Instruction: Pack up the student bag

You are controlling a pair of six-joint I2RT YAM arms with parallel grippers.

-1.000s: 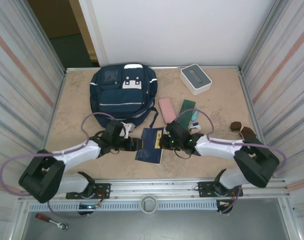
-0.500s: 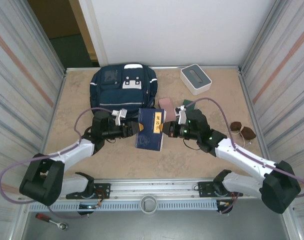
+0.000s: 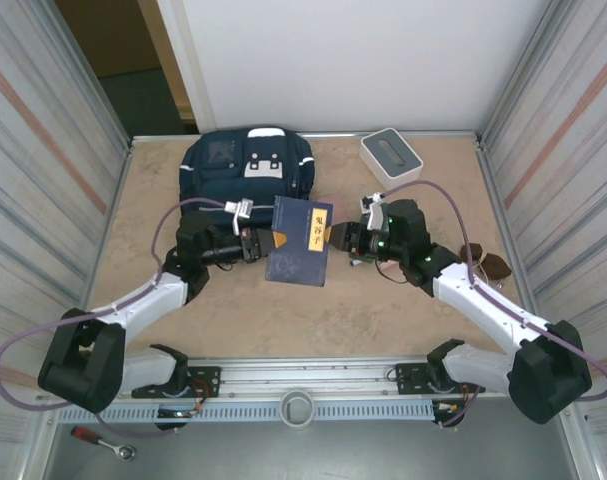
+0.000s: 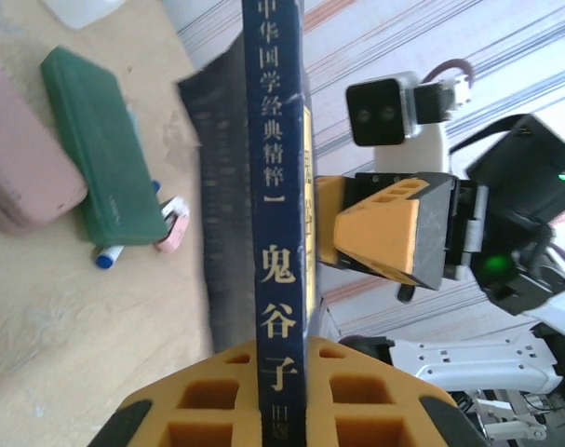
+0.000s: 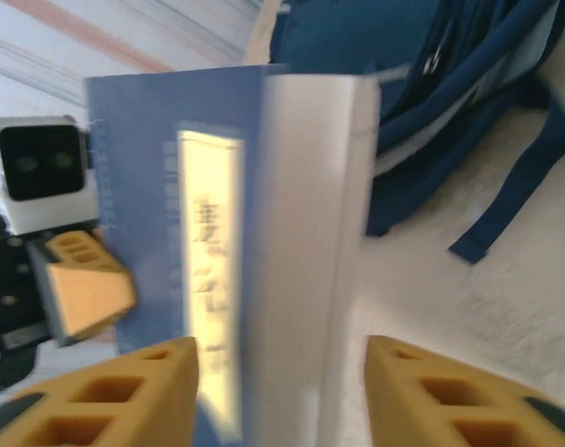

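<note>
The student bag [image 3: 246, 175], a navy backpack with white patches, lies flat at the table's back left; its straps show in the right wrist view [image 5: 431, 74]. A navy book with a yellow label [image 3: 298, 240] hangs in the air just in front of it. My left gripper [image 3: 266, 243] is shut on the book's left edge, with the spine [image 4: 275, 233] pinched between the yellow pads [image 4: 282, 372]. My right gripper [image 3: 335, 237] is at the book's right edge. Its jaws stand open [image 5: 282, 372] around the white page edge [image 5: 310, 233].
A white box [image 3: 391, 157] sits at the back right. A pink case [image 4: 21, 177], a green case [image 4: 100, 158], a pen and a small pink eraser [image 4: 173, 237] lie on the table under the book. A brown object [image 3: 483, 260] rests near the right wall.
The book has risen off the table and moved back toward the bag. My left gripper has closed on it, and my right gripper has let go and opened.
</note>
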